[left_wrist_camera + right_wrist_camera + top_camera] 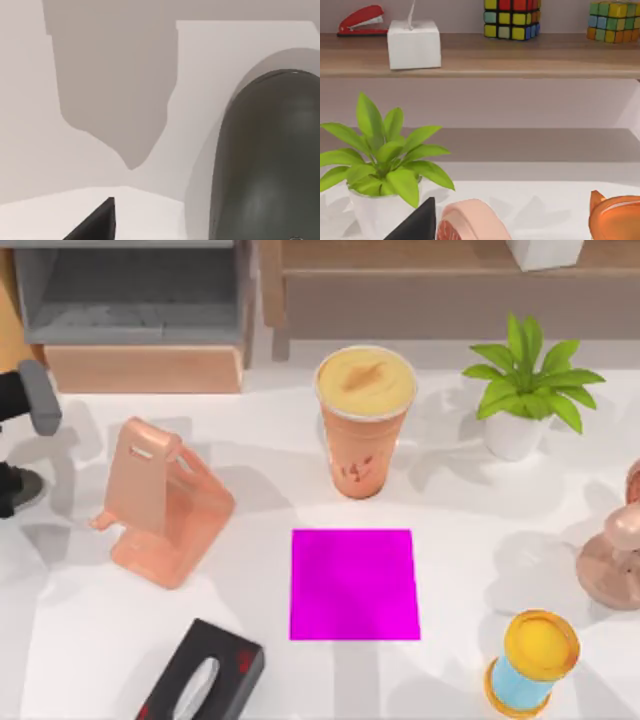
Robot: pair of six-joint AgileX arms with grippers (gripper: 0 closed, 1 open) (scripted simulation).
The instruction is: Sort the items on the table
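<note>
A tall orange cup of foamy coffee (365,420) stands upright at the back middle of the white table (250,640), just behind the magenta mat (354,584). My left arm (12,390) reaches in at the table's far left edge, with the dark grey oval mouse (40,395) right at its end. In the left wrist view the mouse (270,160) looms very close over the white tabletop, beside one black fingertip (97,222). Whether the fingers hold it is hidden. In the right wrist view a black fingertip (417,222) of my right gripper points toward the potted plant (385,165).
A pink phone stand (160,500) sits left of the mat and a black tissue box (205,680) lies at the front. A potted plant (525,390) is at the back right, a copper-pink object (615,550) at the right edge, a yellow-and-blue object (530,665) at the front right.
</note>
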